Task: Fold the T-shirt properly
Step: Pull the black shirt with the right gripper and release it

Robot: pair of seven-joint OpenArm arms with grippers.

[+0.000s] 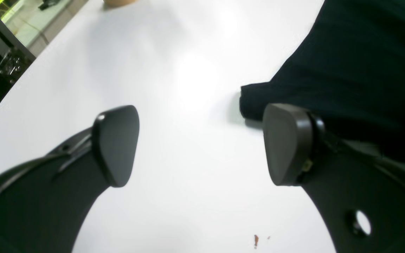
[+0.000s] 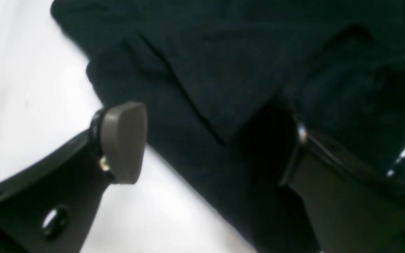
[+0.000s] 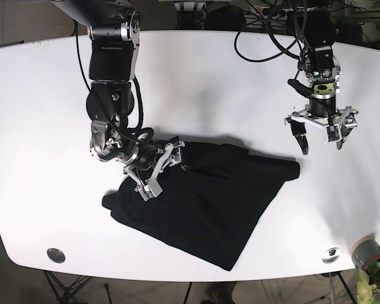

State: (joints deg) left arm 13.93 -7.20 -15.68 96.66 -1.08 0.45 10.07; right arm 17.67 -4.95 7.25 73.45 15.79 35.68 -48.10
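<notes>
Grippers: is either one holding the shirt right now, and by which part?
Neither. The left gripper is open above bare table; the right gripper is open over the shirt.

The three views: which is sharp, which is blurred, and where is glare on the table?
Base view: sharp, evenly lit, T-shirt clear. Left wrist view: soft focus, bright glare on the table, left gripper open. Right wrist view: most blurred, dark cloth nearly featureless, right gripper open over it.

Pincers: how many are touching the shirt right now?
1. The right pincer sits open on the shirt at its upper left edge. The left pincer hangs open above bare table, off the shirt's right corner.
</notes>
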